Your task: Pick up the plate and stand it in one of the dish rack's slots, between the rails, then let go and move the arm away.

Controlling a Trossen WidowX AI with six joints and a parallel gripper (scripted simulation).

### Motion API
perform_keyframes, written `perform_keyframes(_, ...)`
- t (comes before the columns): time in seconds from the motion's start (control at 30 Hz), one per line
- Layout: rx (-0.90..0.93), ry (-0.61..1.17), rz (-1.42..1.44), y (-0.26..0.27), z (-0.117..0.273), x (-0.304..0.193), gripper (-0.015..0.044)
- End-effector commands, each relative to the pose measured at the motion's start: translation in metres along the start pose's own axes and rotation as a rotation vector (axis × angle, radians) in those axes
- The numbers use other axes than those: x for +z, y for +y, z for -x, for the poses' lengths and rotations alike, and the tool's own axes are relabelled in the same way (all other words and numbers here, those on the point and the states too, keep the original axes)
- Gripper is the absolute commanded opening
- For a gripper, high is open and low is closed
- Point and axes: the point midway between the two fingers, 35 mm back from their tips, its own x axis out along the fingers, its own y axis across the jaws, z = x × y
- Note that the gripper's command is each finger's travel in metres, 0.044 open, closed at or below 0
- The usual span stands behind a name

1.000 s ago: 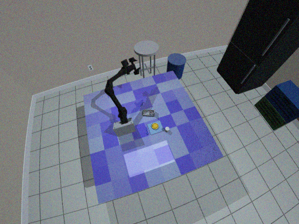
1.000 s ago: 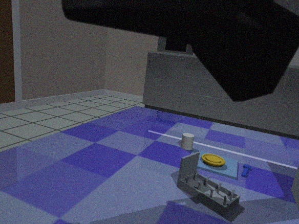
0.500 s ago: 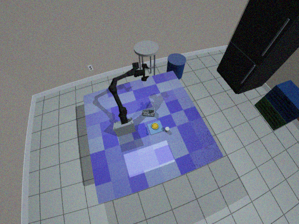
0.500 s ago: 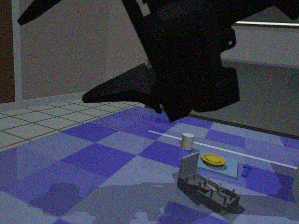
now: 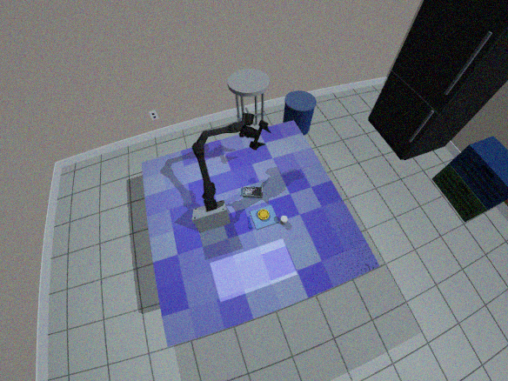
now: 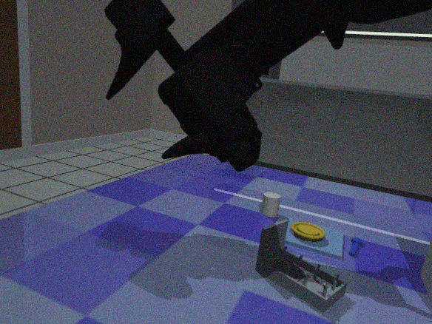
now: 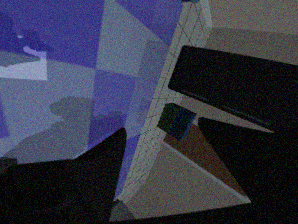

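Observation:
The yellow plate point(image 5: 264, 214) point(image 6: 308, 231) lies flat on a light blue square board point(image 5: 257, 224) point(image 6: 334, 247). The small grey dish rack point(image 5: 260, 191) point(image 6: 271, 251) stands beside the board, with one tall end wall and short upright rails; no plate is in it. My gripper point(image 5: 266, 137) point(image 6: 135, 128) point(image 7: 162, 126) is open and empty, high above the floor and well off from both rack and plate. Its fingers point sideways, away from them. Neither plate nor rack can be made out in the wrist view.
A white cup point(image 5: 284, 219) point(image 6: 271, 204) stands beside the board. A small blue object point(image 6: 355, 246) lies at its other side. A round stool point(image 5: 248, 81) and a blue bin point(image 5: 300, 110) stand behind the arm. A black fridge point(image 5: 439, 87) point(image 7: 225, 75) is farther off.

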Motion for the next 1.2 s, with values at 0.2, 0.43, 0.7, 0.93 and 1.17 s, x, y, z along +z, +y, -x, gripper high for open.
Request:
perform_keyframes(0.2,0.188,0.125,-0.227,0.042,-0.025,-0.078,0.04)
perform_keyframes(0.43,0.284,0.209,-0.383,0.069,-0.03,-0.127,0.04)
perform_keyframes(0.7,0.397,0.298,-0.583,0.105,-0.028,-0.178,0.04)
perform_keyframes(0.93,0.493,0.368,-0.777,0.14,-0.02,-0.217,0.04)
perform_keyframes(1.17,0.581,0.431,-0.981,0.174,-0.007,-0.25,0.04)
